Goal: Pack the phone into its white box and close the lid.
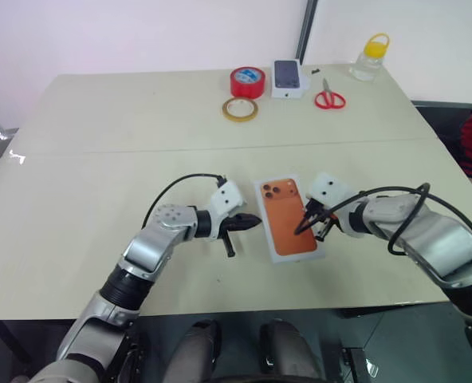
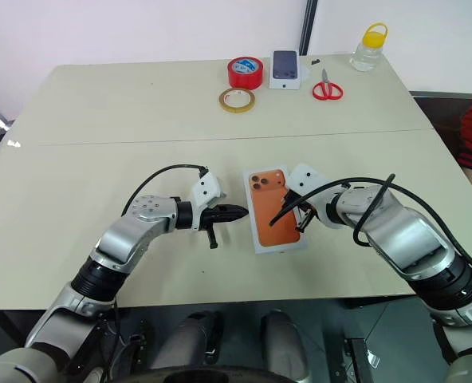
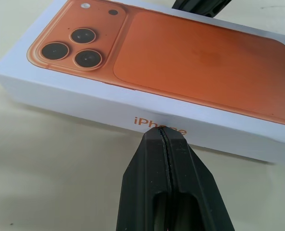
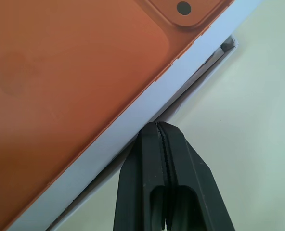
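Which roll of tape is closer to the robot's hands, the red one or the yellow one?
The yellow tape roll. It lies flat and thin, nearer the grippers than the red tape roll, which is thicker and sits farther back beside the small white box.

Lid [image 1: 289, 217]: glossy orange phone-print panel w/ dark lens circles, narrow white rim, orange lettering on white side. Beyond lid: red tape roll [image 1: 247, 81], tan tape ring [image 1: 240, 109], red-handled scissors [image 1: 329, 98], yellow-capped clear bottle [image 1: 370, 56].

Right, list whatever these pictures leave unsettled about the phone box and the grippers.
- Phone: head views and left wrist view, the lid covers the white box, so its contents are hidden.
- Lid seating: right wrist view, a gap shows at one side; the rest runs off the edge.
- Right gripper contact with the box: its shut tips hide the spot.
- Left gripper: likewise.
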`<act>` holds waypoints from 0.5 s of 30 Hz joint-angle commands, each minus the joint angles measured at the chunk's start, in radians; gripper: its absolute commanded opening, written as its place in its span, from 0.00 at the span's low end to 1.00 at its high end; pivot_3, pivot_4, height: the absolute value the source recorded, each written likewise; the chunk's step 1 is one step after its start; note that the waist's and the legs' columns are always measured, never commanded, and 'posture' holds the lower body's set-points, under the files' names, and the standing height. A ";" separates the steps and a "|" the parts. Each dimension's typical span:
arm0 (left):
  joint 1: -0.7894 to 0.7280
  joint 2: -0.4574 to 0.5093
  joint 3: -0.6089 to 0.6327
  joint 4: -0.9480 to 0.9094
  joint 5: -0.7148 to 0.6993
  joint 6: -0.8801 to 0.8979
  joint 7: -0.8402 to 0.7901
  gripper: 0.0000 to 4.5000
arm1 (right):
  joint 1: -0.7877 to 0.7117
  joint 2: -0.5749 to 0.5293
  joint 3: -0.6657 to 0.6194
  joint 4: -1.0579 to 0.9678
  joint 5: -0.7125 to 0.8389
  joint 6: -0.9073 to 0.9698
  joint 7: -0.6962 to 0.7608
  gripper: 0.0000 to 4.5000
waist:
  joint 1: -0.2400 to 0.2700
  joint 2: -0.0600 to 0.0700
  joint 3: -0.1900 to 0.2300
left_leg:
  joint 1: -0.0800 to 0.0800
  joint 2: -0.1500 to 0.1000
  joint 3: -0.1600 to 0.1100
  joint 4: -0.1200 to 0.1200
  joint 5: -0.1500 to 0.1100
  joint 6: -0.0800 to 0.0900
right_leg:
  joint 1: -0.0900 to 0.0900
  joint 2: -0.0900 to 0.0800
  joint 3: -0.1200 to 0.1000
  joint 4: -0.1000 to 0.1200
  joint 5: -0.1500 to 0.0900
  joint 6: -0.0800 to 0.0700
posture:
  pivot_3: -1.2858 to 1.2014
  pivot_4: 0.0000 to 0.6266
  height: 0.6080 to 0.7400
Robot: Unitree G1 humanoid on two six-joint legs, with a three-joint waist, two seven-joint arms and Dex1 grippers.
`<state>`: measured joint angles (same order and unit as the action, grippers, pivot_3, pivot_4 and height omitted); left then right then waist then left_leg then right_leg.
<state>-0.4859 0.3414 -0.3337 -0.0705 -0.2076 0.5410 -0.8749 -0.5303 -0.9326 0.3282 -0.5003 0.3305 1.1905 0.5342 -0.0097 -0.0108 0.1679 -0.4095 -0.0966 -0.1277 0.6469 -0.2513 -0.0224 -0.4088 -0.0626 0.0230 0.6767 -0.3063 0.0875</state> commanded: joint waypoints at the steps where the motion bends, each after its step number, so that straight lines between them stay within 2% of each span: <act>1: -0.009 -0.017 -0.007 -0.048 -0.010 -0.006 0.004 0.00 | 0.005 0.004 -0.028 -0.010 -0.015 -0.004 0.009 0.01 | 0.000 0.000 0.000 | 0.000 0.000 0.000 0.000 0.000 0.000 | 0.000 0.000 0.000 0.000 0.000 0.000 | 0.52 0.24 1.00; 15: -0.030 -0.055 0.017 0.006 0.008 -0.029 0.069 0.00 | 0.020 0.031 -0.036 0.005 -0.047 -0.008 0.015 0.01 | 0.001 0.000 0.000 | 0.000 0.000 0.000 0.000 0.000 -0.001 | 0.000 0.000 0.000 0.000 0.000 0.000 | 0.52 0.24 1.00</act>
<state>-0.4880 0.3002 -0.3309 -0.0435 -0.1957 0.5370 -0.8110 -0.5159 -0.9130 0.3062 -0.4871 0.2929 1.1891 0.5472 -0.0092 -0.0109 0.1678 -0.4095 -0.0968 -0.1277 0.6473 -0.2509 -0.0230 -0.4086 -0.0627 0.0230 0.6767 -0.3062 0.0876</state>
